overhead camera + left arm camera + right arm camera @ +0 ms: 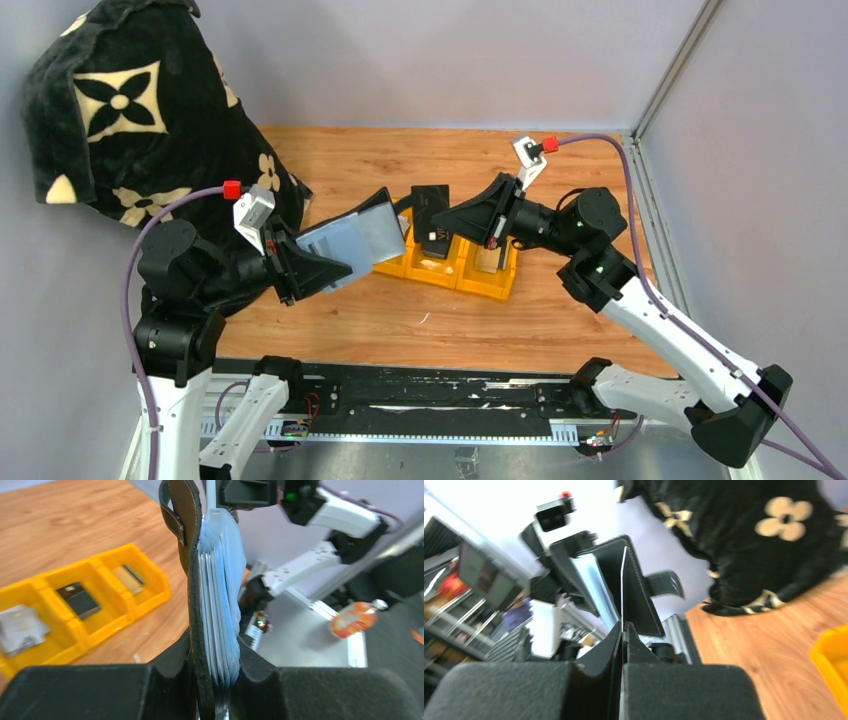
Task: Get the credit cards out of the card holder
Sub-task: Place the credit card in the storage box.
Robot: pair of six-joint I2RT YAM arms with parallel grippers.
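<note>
My left gripper (335, 262) (216, 652) is shut on the card holder (362, 238), a black folder (187, 555) with pale blue sleeves (222, 580), and holds it up over the table. Its strap tab (172, 515) sticks out at the far end. My right gripper (447, 218) (623, 630) is shut on a thin card, seen edge-on (623, 580) right at the holder's far end (636, 585). From above that card looks dark (430, 208). Three more cards lie in the yellow bin: a grey one (20, 627), a dark one (77, 600), a tan one (129, 577).
The yellow three-compartment bin (492, 285) (150, 592) stands on the wooden table under my right gripper. A black blanket with beige flowers (120, 110) (764, 540) is heaped at the back left. A metal rail (680, 260) runs along the right edge.
</note>
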